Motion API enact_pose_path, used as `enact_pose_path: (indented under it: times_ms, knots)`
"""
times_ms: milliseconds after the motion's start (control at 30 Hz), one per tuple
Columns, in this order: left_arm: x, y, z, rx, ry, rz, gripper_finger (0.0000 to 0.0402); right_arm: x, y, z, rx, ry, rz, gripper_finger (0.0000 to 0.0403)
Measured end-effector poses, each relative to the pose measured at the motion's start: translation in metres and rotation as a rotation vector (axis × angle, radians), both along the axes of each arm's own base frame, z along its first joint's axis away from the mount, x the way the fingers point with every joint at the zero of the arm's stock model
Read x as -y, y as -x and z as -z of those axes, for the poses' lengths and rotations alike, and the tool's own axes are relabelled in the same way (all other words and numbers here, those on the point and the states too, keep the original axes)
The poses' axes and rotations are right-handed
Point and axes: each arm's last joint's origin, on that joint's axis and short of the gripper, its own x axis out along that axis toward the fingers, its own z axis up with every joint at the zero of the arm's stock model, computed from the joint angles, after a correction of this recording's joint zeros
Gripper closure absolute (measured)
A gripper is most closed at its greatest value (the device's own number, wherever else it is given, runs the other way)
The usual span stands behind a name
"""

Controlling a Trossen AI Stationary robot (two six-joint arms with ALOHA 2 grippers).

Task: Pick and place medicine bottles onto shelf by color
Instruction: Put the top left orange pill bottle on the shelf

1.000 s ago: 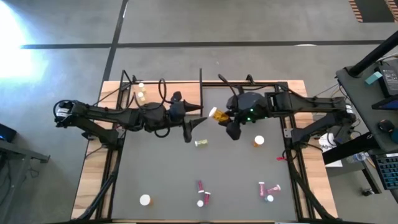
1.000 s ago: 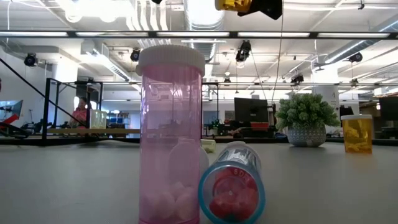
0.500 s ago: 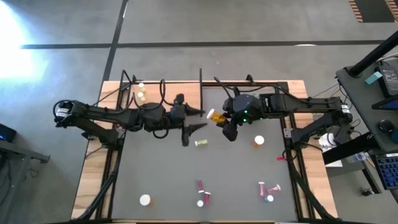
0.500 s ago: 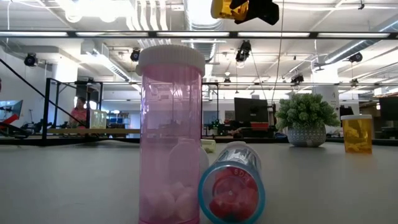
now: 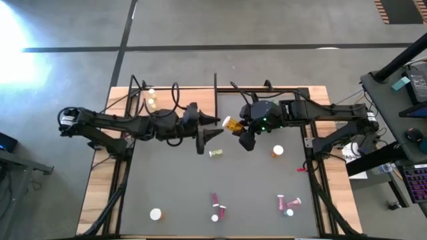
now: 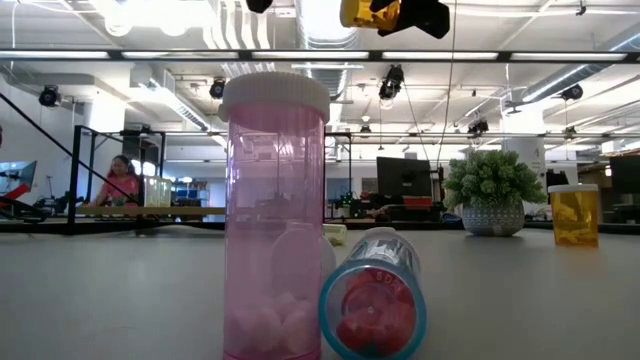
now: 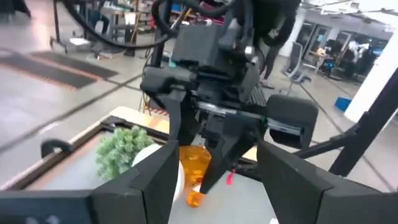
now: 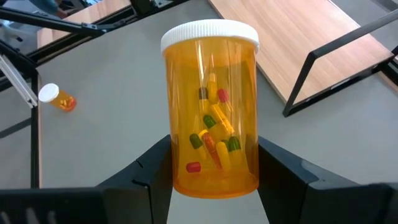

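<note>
My right gripper [image 5: 239, 128] is shut on an orange bottle [image 8: 211, 106] with a white cap and coloured pills, high above the grey mat near the table's far middle; it also shows at the top of the low view [image 6: 372, 12]. My left gripper [image 5: 208, 131] is open and empty just left of that bottle, facing it [image 7: 194, 165]. The light-wood shelf [image 8: 298, 37] lies beyond, with its black post [image 5: 215, 90]. Other bottles lie or stand on the mat: a yellowish one [image 5: 215, 154], an orange one [image 5: 277, 151] and pink ones [image 5: 215, 200]. My right gripper pinches the orange bottle's lower body near its base [image 8: 186, 177] between its two fingers [image 8: 152, 171], one on each side. The fingers lie along the bottle, coming from the table's right. The bottle is lifted clear, tilted, its white cap [image 8: 209, 32] pointing away from the gripper.
A tall pink bottle [image 6: 275, 215] and a lying red-filled one [image 6: 372, 300] stand close to the low camera. A green plant [image 6: 492, 190] sits at the back. Two small bottles [image 5: 151, 99] stand at the far left. A person sits in the room behind.
My right gripper has gone a little toward the table's left with the orange bottle, which stays lifted clear. My left gripper has edged toward the right, closer to the bottle, and stays open.
</note>
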Motion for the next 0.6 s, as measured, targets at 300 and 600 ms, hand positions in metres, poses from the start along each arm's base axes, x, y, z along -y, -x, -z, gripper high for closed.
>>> enact_pose_path:
  times_ms: [300, 600]
  knots:
    - [0.004, -0.0006, -0.0008, 0.017, 0.035, 0.041, 0.0201, 0.0, 0.0, 0.0, 0.0, 0.005, -0.004, 0.0226]
    - [0.0059, -0.0005, -0.0024, 0.036, 0.056, 0.063, 0.0192, 0.0, 0.0, 0.0, -0.001, 0.008, -0.007, 0.0226]
